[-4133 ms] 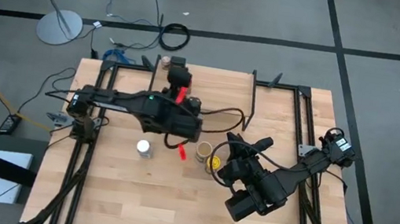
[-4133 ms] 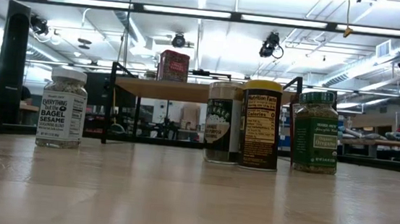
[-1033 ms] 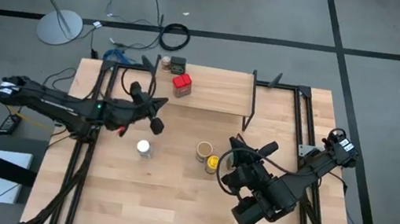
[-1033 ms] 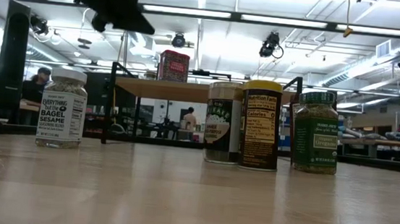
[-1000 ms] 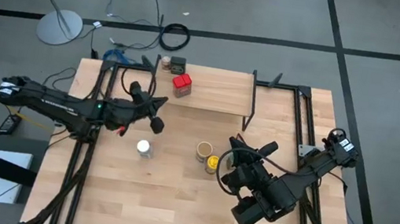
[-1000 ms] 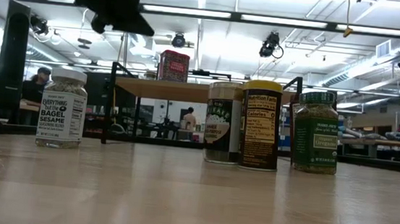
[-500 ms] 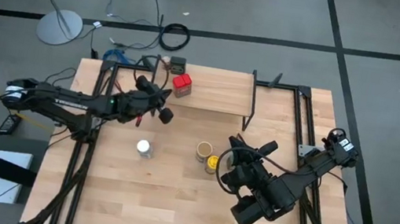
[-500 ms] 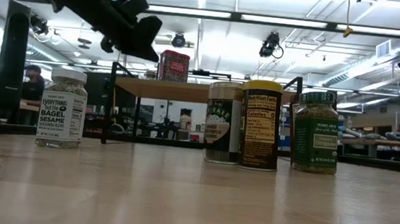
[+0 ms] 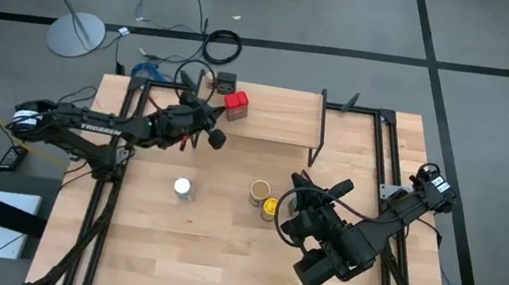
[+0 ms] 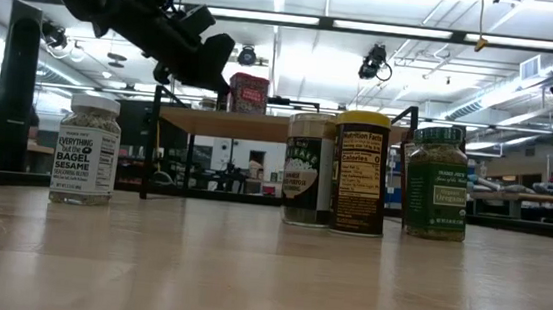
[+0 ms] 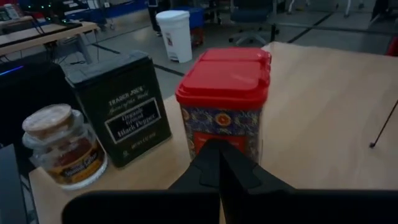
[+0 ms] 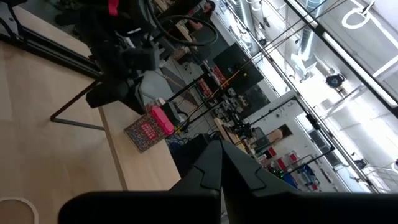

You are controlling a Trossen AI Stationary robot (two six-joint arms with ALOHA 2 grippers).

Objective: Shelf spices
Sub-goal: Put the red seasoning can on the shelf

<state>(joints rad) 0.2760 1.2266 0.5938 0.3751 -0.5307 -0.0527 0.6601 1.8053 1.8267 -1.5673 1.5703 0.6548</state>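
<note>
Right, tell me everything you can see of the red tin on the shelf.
The red tin is a squarish container with a glossy red plastic-looking hinged lid and a patterned blue, red and white body. It stands upright on the shelf's light wooden top, near one end. Beside it stands a dark tin, close but seemingly not touching, then a small tan-capped jar. The left gripper, fingers shut, is right in front of it; contact cannot be told.

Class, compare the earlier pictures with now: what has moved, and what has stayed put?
The left gripper, shut and empty, swung down to the red tin on the shelf, and the tin shifted slightly right. The right gripper and the white-lidded jar stayed put.
</note>
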